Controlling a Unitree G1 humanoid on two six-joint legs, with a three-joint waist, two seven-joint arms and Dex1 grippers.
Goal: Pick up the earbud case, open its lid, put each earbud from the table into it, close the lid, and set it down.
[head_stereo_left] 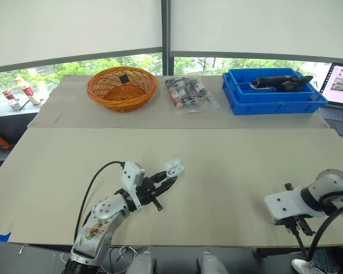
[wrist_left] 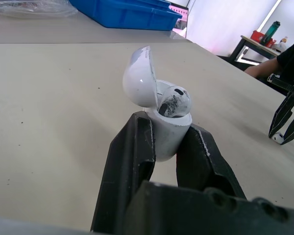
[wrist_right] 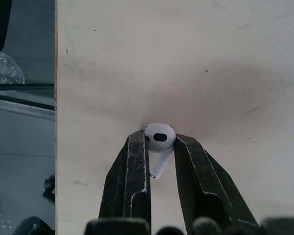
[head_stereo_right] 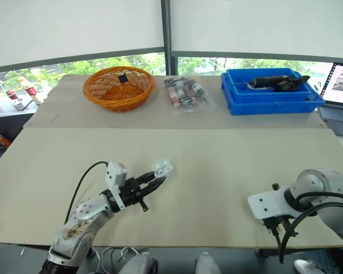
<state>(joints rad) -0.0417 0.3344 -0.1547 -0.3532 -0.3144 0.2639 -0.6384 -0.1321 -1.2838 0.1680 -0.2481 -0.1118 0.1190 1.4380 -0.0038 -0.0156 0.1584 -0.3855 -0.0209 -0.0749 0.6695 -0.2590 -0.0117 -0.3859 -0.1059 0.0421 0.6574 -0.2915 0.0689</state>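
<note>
Beige surface (head_stereo_left: 228,171) under a window wall. Orange basket (head_stereo_left: 122,87), clear bag of small items (head_stereo_left: 188,94) and blue bin (head_stereo_left: 271,91) sit along the far edge, with a laptop (head_stereo_left: 340,83) at far right.

Left arm lies low over the near-left part of the surface: elbow bent, forearm angled forward and in toward the centre, wrist roughly level. Left tool (head_stereo_left: 163,181) is clamped on the earbud case (head_stereo_left: 173,168), one finger on each side of its body. The lid (wrist_left: 138,76) is flipped open and a seated earbud (wrist_left: 174,102) sits in the case (grey scuffing on its face).

Right arm is folded in at the near-right edge, wrist bent so the right tool (head_stereo_left: 299,226) points down at the surface. It pinches the second earbud (wrist_right: 159,136) by the head, stem lying between the fingers (can't tell if it's clear of the surface). Case and second earbud are well apart.
</note>
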